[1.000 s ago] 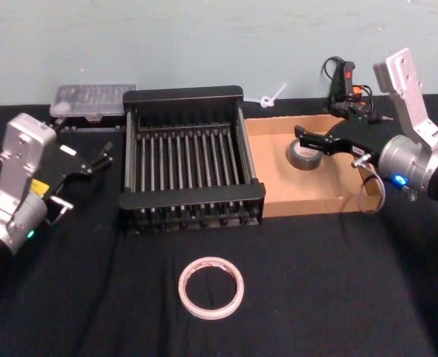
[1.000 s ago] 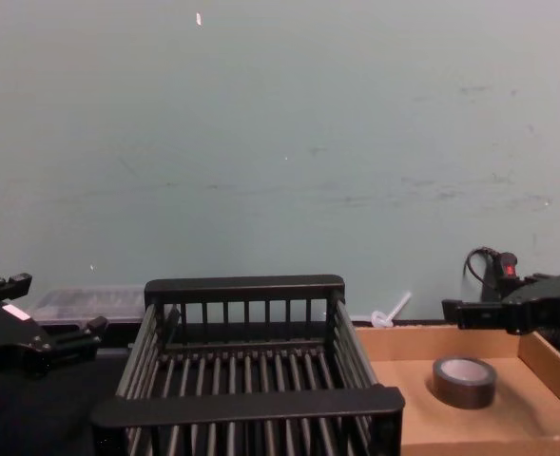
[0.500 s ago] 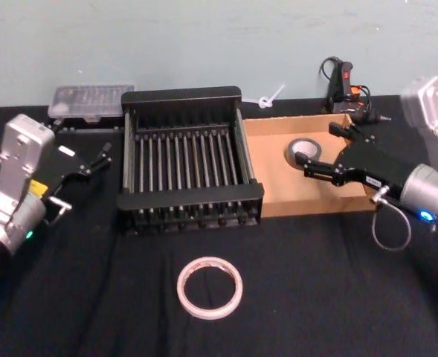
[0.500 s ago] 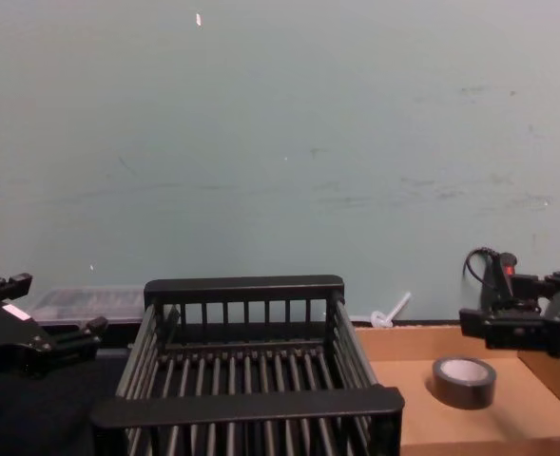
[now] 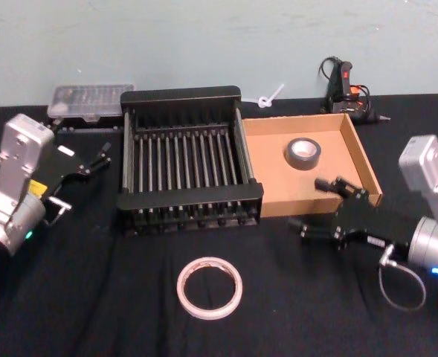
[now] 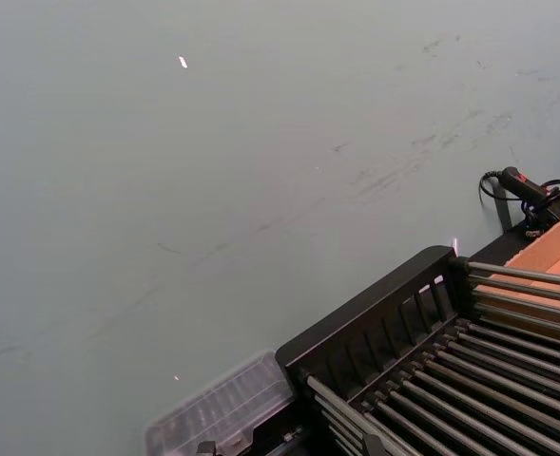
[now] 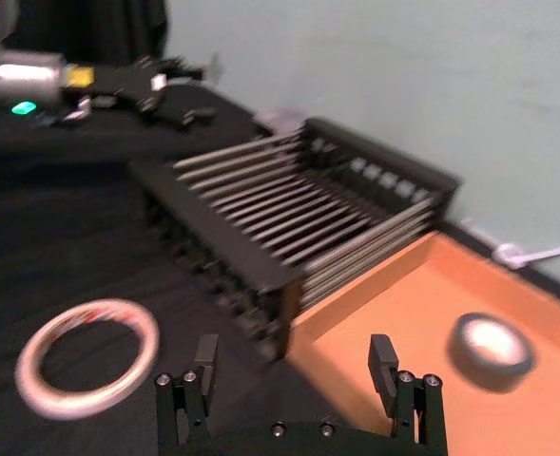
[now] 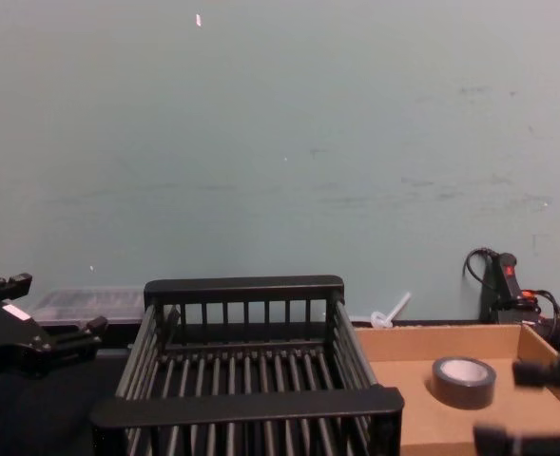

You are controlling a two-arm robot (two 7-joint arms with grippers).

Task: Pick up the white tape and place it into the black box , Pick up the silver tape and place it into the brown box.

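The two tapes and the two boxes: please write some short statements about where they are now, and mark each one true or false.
1. The silver tape lies inside the brown box. True.
2. The white tape is in the black box. False: it lies flat on the black cloth in front of the black box, which holds nothing.
3. The right gripper is shut on the silver tape. False: it is open and holds nothing, near the front wall of the brown box.
4. The left gripper is to the left of the black box, away from both tapes. True.
5. The brown box stands on the left side of the black box. False: it is on the right side, against it.
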